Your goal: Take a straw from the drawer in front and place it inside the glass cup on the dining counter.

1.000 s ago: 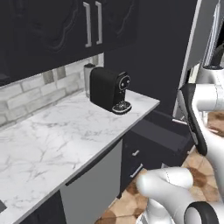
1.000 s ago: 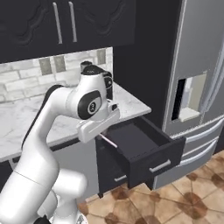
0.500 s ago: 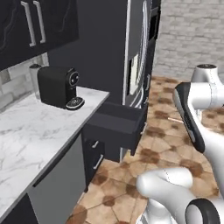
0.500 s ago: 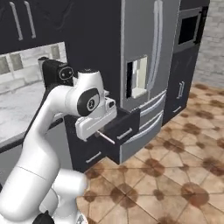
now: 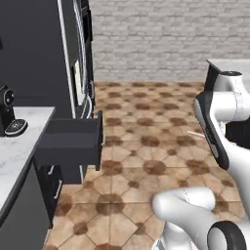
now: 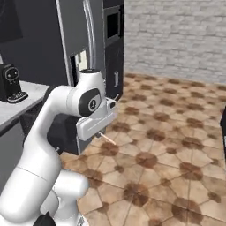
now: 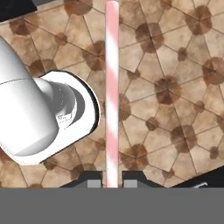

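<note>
step: carrying leg, pick done | jaws: pinching the straw (image 7: 112, 87), rest pointing out over the tile floor (image 6: 176, 150) | drawer (image 5: 73, 141) hanging open at left | next: finding the dining desk and glass cup, then lining up the straw above the rim

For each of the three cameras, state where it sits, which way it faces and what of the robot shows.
Left base view: behind the arm's left, facing the open drawer and tiled floor; the arm rises at right.
Right base view: behind its right, facing the fridge and floor; the arm rises at left, the straw jutting under the hand.
Hand view: on the hand, looking down at the floor along the straw between the jaws; a white arm part shows at left.
Shared: the coffee machine.
</note>
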Available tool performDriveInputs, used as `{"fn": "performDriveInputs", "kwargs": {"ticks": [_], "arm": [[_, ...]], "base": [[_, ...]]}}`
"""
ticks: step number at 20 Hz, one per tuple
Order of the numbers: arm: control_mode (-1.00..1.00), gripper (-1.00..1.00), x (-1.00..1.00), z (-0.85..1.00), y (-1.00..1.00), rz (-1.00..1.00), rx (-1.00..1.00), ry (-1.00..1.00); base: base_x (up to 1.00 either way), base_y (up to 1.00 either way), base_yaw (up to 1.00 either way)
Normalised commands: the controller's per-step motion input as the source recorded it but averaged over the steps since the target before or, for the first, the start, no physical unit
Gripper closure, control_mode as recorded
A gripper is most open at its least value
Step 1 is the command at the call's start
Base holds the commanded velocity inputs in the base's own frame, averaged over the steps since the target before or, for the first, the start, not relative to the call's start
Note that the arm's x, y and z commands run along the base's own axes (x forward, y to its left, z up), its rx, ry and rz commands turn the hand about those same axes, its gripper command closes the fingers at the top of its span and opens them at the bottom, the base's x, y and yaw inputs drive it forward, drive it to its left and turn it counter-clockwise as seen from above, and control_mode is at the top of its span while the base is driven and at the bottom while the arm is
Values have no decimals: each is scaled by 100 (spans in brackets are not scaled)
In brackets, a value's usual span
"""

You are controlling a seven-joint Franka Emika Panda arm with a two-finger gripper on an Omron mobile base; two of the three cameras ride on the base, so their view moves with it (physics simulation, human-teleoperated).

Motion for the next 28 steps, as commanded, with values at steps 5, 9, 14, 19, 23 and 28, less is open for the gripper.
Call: {"fn": "performDriveInputs", "kwargs": {"ticks": [5, 9, 14, 19, 23, 28], "arm": [[100, 100, 0, 0, 0, 0, 0, 0], [100, 100, 0, 0, 0, 0, 0, 0], [100, 100, 0, 0, 0, 0, 0, 0], [100, 100, 0, 0, 0, 0, 0, 0], [100, 100, 0, 0, 0, 0, 0, 0], [100, 100, 0, 0, 0, 0, 0, 0]], "base": [[-30, -1, -62], [-12, 0, -60], [-12, 0, -59], [-11, 0, -58], [-7, 0, -56], [0, 0, -54]]}}
